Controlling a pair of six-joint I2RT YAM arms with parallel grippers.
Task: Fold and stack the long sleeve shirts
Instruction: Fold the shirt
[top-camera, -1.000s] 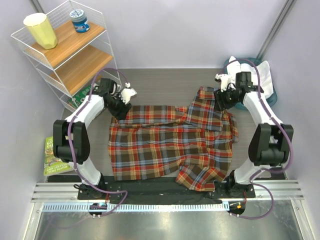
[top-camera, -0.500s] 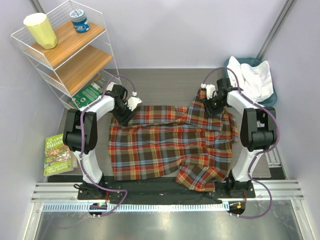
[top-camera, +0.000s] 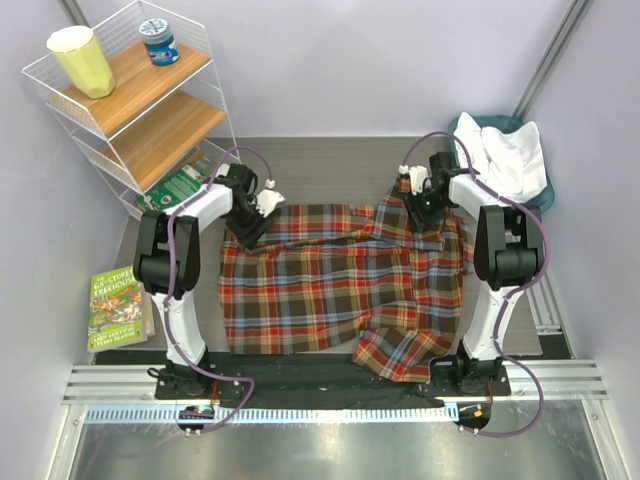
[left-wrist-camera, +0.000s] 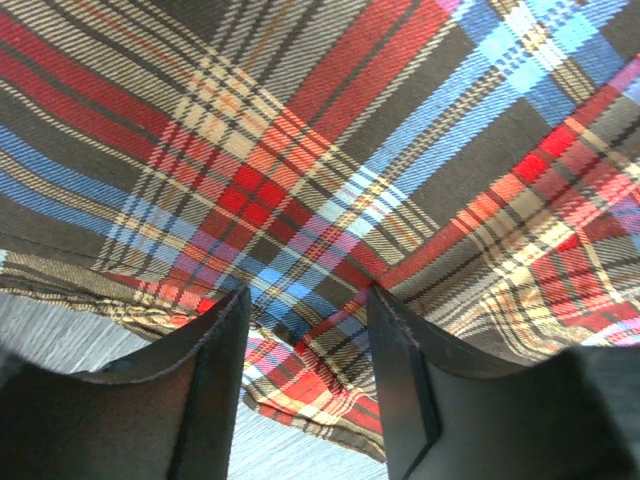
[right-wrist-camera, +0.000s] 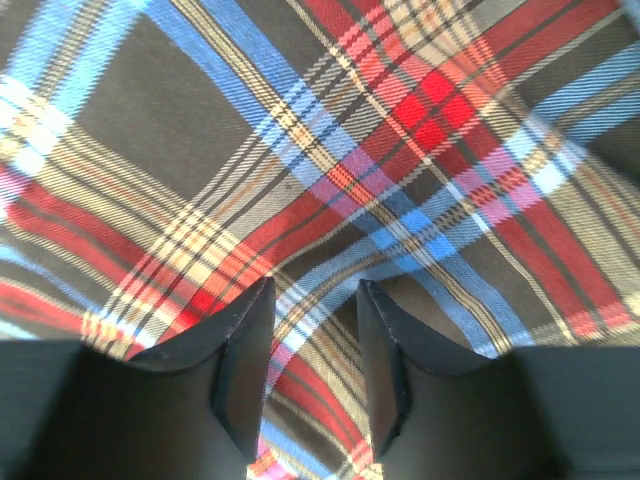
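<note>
Shows both arms drawn inward since a second ago. Finds left gripper (left-wrist-camera: 305, 300) half open at the edge of plaid shirt (top-camera: 330, 290) at 10 o'clock, and right gripper (right-wrist-camera: 315, 290) likewise partly open over plaid cloth at 1 o'clock. Places plaid shirt spread flat mid-table (top-camera: 320, 165), with a flap lapped over at 5 o'clock. Notes white shirt (top-camera: 510, 160) at 2 o'clock, apparently resting in teal basket (top-camera: 464, 126).
</note>
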